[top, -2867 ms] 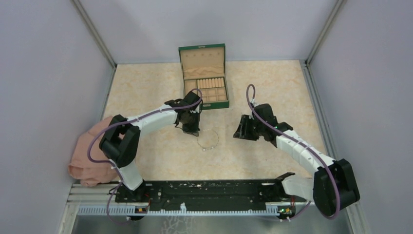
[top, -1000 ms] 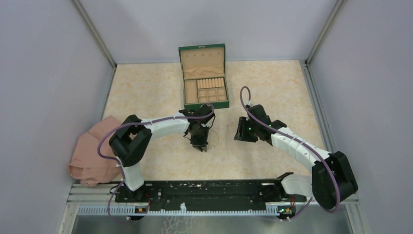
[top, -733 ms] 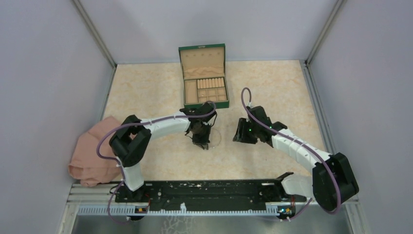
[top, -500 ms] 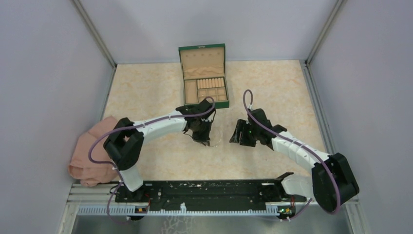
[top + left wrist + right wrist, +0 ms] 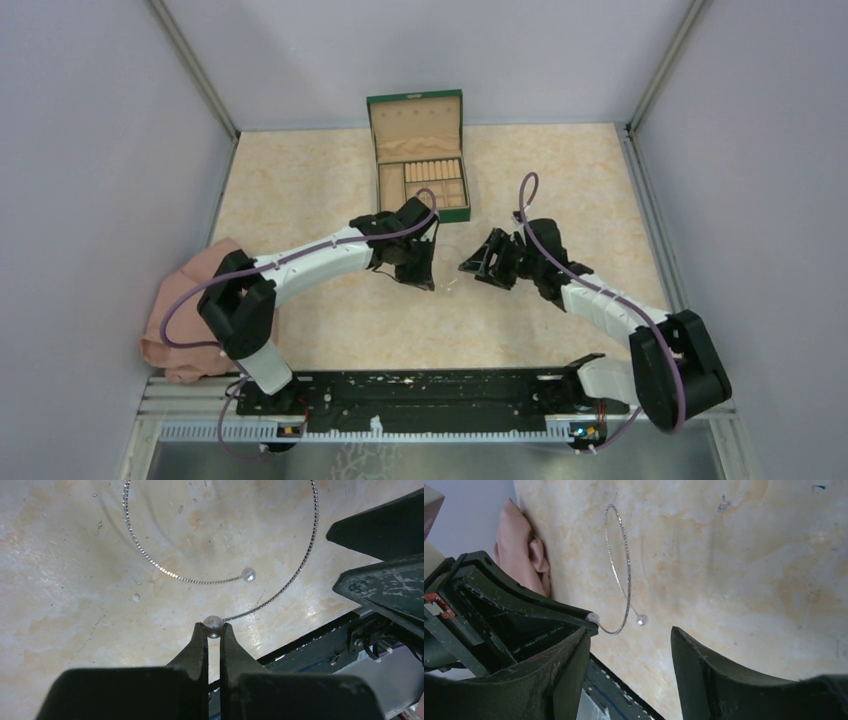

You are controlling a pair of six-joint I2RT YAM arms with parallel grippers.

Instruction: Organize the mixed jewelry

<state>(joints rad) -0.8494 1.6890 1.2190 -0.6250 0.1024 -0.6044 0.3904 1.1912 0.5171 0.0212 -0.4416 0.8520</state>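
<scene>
left gripper (image 5: pixel 213 630): pinching one pearl end (image 5: pixel 214 623) of the chain loop (image 5: pixel 311 545), rest curls off ahead over the table (image 5: pixel 75 580) | right gripper (image 5: pixel 629 630): spread wide, free pearl end (image 5: pixel 641 620) just past the gap

Both arms bend in toward the middle of the frame. The left gripper (image 5: pixel 426 283) and right gripper (image 5: pixel 467 268) nearly face each other over the beige table (image 5: pixel 300 180). There's a faint chain loop (image 5: pixel 449 284) between them, barely visible from up here. An open green box (image 5: pixel 418 155) sits upper centre, just beyond the left wrist. A pink cloth (image 5: pixel 185 320) is bunched at lower left.
</scene>
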